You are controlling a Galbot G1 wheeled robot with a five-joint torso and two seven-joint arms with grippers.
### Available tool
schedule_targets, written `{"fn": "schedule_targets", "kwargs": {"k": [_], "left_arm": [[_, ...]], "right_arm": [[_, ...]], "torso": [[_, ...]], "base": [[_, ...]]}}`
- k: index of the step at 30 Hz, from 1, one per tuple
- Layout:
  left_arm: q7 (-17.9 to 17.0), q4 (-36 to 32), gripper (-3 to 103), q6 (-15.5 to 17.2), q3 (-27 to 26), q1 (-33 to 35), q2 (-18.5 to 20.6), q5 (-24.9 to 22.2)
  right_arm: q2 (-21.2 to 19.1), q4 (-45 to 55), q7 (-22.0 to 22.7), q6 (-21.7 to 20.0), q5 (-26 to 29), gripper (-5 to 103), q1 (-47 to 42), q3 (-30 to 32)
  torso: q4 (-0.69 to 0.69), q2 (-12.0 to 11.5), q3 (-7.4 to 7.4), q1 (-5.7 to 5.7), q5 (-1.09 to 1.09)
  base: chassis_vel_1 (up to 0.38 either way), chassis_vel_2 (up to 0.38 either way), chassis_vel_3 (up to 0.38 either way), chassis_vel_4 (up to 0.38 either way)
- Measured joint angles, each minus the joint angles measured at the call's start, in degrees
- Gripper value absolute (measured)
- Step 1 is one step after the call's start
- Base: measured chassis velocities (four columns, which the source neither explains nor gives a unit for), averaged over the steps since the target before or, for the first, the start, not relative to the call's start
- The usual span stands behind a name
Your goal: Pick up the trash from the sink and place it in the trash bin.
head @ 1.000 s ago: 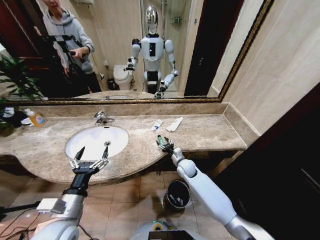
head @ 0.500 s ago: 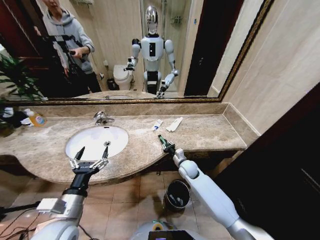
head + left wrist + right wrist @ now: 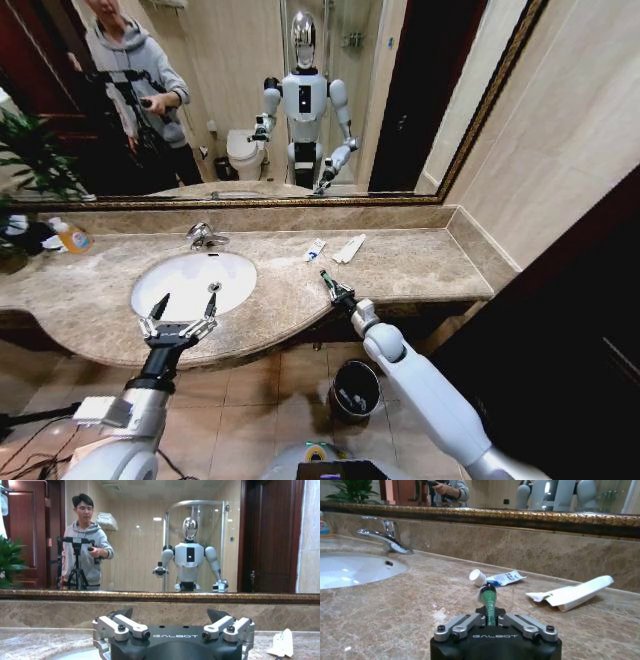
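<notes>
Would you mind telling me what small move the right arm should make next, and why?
Probably swing the right gripper back off the counter edge and down toward the trash bin. Its fingers are shut on the green tube, held just above the marble counter, while the bin stands on the floor below. The left gripper hangs open by the sink.

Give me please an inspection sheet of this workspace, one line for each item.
Surface: beige marble counter around the white sink with chrome faucet.
Job's things: white mini tube and long white packets on counter; green tube in right gripper; trash bin on floor.
Clutter: orange-yellow bottle.
Grippers: left gripper open over sink's front rim; right gripper shut on green tube.
Cables: some on floor.
Surroundings: mirror, plant.
</notes>
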Motion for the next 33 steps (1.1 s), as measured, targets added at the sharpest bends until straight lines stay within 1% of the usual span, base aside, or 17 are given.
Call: {"fn": "schedule_targets", "kwargs": {"k": [11, 12, 13, 14, 15, 16, 18, 19, 20, 21, 25, 28, 31, 32, 33], "left_arm": [[0.00, 0.00, 100, 0.00, 0.00, 0.00, 0.00, 0.00], [0.00, 0.00, 100, 0.00, 0.00, 0.00, 0.00, 0.00], [0.00, 0.00, 100, 0.00, 0.00, 0.00, 0.00, 0.00], [0.00, 0.00, 100, 0.00, 0.00, 0.00, 0.00, 0.00], [0.00, 0.00, 100, 0.00, 0.00, 0.00, 0.00, 0.00], [0.00, 0.00, 100, 0.00, 0.00, 0.00, 0.00, 0.00], [0.00, 0.00, 100, 0.00, 0.00, 0.00, 0.00, 0.00], [0.00, 0.00, 100, 0.00, 0.00, 0.00, 0.00, 0.00], [0.00, 0.00, 100, 0.00, 0.00, 0.00, 0.00, 0.00], [0.00, 0.00, 100, 0.00, 0.00, 0.00, 0.00, 0.00], [0.00, 0.00, 100, 0.00, 0.00, 0.00, 0.00, 0.00], [0.00, 0.00, 100, 0.00, 0.00, 0.00, 0.00, 0.00], [0.00, 0.00, 100, 0.00, 0.00, 0.00, 0.00, 0.00], [0.00, 0.00, 100, 0.00, 0.00, 0.00, 0.00, 0.00], [0.00, 0.00, 100, 0.00, 0.00, 0.00, 0.00, 0.00]], "right_arm": [[-1.96, 5.17, -0.85, 0.83, 1.78, 6, -4.49, 3.49], [-2.01, 6.44, -1.47, 1.46, 3.59, 6, -5.29, 4.24], [-2.01, 7.90, -2.57, 2.59, 6.80, 5, -6.16, 5.13], [-2.05, 10.26, -3.86, 3.63, 12.06, 5, -7.58, 6.32], [-2.05, 10.26, -3.86, 3.63, 12.06, 5, -7.58, 6.32], [-2.35, 13.07, -5.17, 4.30, 17.55, 5, -9.53, 7.58], [-3.93, 17.78, -6.77, 4.72, 25.33, 5, -14.01, 9.57], [-3.93, 17.78, -6.77, 4.72, 25.33, 5, -14.01, 9.57], [-4.71, 19.21, -6.85, 4.71, 27.23, 5, -15.83, 10.00], [-5.30, 20.23, -6.86, 4.62, 28.52, 12, -17.32, 10.31], [-5.67, 21.74, -6.82, 4.89, 29.94, 4, -20.19, 10.89], [-5.90, 22.78, -6.75, 5.32, 31.04, 4, -22.06, 11.07], [-6.94, 23.24, -9.03, 7.48, 31.84, 4, -24.92, 11.95], [-6.94, 23.24, -9.03, 7.48, 31.84, 4, -24.92, 11.95], [-7.33, 22.55, -11.04, 9.16, 32.04, 4, -26.03, 12.91]], "torso": [[0.00, 0.00, 0.00, 0.00, 0.00], [0.00, 0.00, 0.00, 0.00, 0.01], [0.00, 0.00, 0.00, 0.00, 0.01], [0.01, 0.00, 0.00, 0.00, 0.01], [0.01, 0.00, 0.00, 0.00, 0.01], [0.01, 0.00, 0.00, 0.00, 0.01], [-0.01, 0.01, 0.00, 0.00, -0.01], [-0.01, 0.01, 0.00, 0.00, -0.01], [-0.01, 0.01, 0.00, 0.00, 0.00], [-0.01, 0.02, -0.01, -0.01, 0.00], [0.00, 0.01, -0.01, 0.00, 0.01], [0.00, 0.01, 0.00, 0.00, 0.00], [0.00, 0.01, -0.01, 0.00, 0.01], [0.00, 0.01, -0.01, 0.00, 0.01], [0.00, 0.01, -0.01, 0.00, 0.00]], "base": [[0.000, 0.000, 0.000, 0.000], [0.000, 0.000, 0.000, 0.000], [0.000, 0.000, 0.000, 0.000], [0.000, 0.000, 0.000, 0.000], [0.000, 0.000, 0.000, 0.000], [0.000, 0.000, 0.000, 0.000], [0.000, 0.000, 0.000, 0.000], [0.000, 0.000, 0.000, 0.000], [0.000, 0.000, 0.000, 0.000], [0.000, 0.000, 0.000, 0.000], [0.000, 0.000, 0.000, 0.000], [0.000, 0.000, 0.000, 0.000], [0.000, 0.000, 0.000, 0.000], [0.000, 0.000, 0.000, 0.000], [0.000, 0.000, 0.000, 0.000]]}}
